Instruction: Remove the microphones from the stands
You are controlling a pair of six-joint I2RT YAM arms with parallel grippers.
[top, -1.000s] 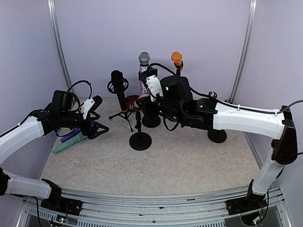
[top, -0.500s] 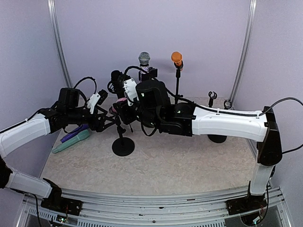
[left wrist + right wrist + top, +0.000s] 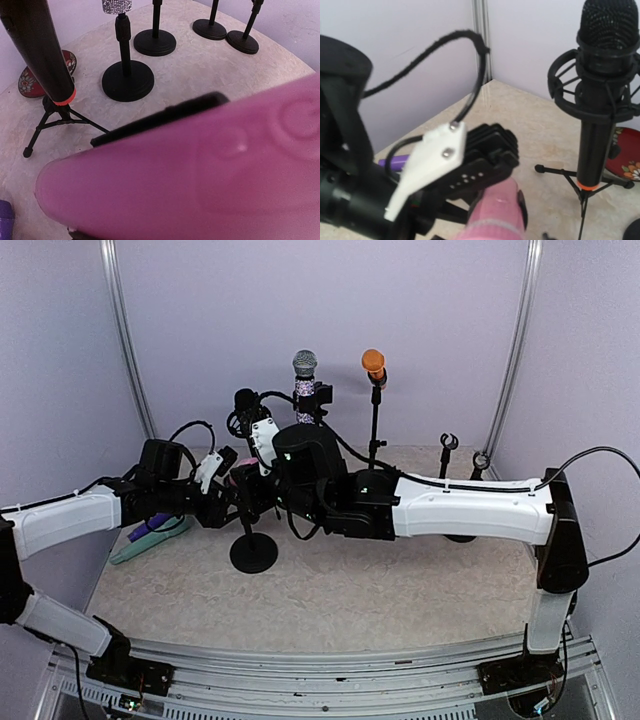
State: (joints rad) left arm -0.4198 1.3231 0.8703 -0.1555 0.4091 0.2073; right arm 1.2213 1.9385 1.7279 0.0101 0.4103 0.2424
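The pink microphone (image 3: pixel 241 472) sits at the top of a black stand (image 3: pixel 253 552) in the left middle of the table. My left gripper (image 3: pixel 228 492) is closing on its free end. In the left wrist view the microphone (image 3: pixel 200 175) fills the lower half, with one black finger (image 3: pixel 160 117) behind it. The right wrist view shows the left gripper (image 3: pixel 506 194) closing over the pink microphone (image 3: pixel 496 212). My right gripper (image 3: pixel 264 480) is at the stand's top by the clip and holds the stand. Its own fingers are hidden in its view.
A black studio microphone on a tripod (image 3: pixel 247 410) stands just behind. A glitter microphone (image 3: pixel 304 364) and an orange microphone (image 3: pixel 373 362) stand on stands farther back. Two bare stands (image 3: pixel 445 446) are at the back right. Purple and teal microphones (image 3: pixel 150 535) lie at the left.
My right arm has carried the stand with the pink microphone left and nearer. My left gripper has moved right from the lying microphones and is closing on the pink microphone.
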